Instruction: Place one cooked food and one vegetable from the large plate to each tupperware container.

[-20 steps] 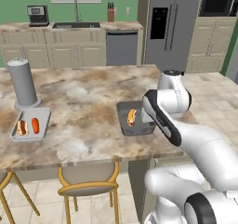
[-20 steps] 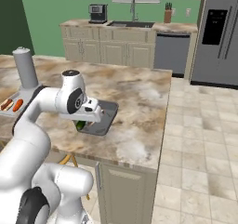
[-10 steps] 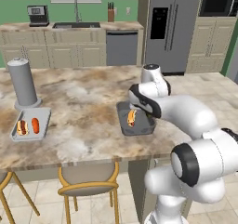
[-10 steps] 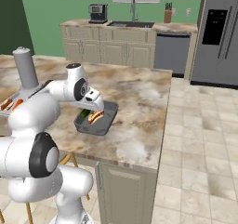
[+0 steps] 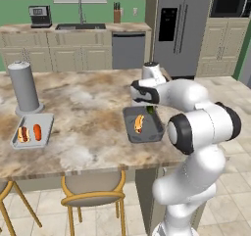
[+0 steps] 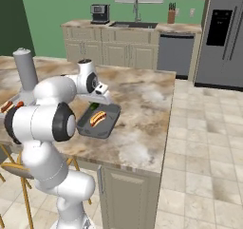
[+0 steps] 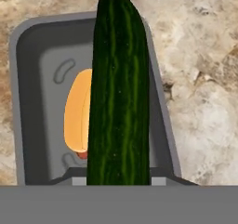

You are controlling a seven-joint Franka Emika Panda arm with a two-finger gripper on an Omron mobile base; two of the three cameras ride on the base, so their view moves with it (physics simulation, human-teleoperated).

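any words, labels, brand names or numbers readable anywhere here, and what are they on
None: no readable text stands on anything in these pictures.
The dark grey rectangular tray has only raised shapes moulded into its floor, no letters.
The dark green cucumber, the hot dog in a tan bun and the black coffee maker on the back counter carry no label or marking.

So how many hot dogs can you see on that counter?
2. One hot dog lies in the dark tray beside the arm; the other hot dog lies in the lighter tray, next to a carrot.
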